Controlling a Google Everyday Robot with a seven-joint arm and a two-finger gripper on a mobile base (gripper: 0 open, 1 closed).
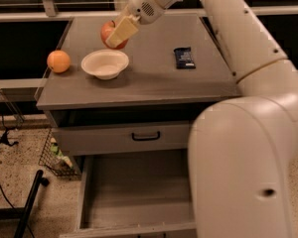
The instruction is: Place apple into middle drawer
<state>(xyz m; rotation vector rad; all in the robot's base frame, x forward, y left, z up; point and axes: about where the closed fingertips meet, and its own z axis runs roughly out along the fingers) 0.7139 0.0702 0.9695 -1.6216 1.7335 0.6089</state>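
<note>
Item, nearest: the arm (243, 172), its bulky white shell filling the right foreground and hiding the right end of the cabinet front. Item: the middle drawer (134, 192), pulled out low in the cabinet, its flat grey floor bare. Item: a black pole (30, 207) and a wire basket (53, 155), on the speckled floor to the left. Item: the upper drawer (99, 138) with a black bar handle (145, 136), above the open one, with a dark gap over it. Item: the cabinet top (154, 83), bearing a white bowl (105, 63) with nothing in it, an orange (58, 61) just left of the bowl, and a dark blue packet (184, 57) well to the right. Item, farthest: the gripper (115, 38), hanging over the bowl's far side with its tan fingers (124, 29) pinching the apple (106, 31), which was off the bowl and nowhere near the drawer. Handling, as judged: the apple looked firm, light and smooth-skinned, so apt to slip or turn between flat pads. It was best gripped across its widest girth, as it appeared to be. Being round, it would likely roll on the bare drawer floor and bruise if dropped, so a low release suited it.
</note>
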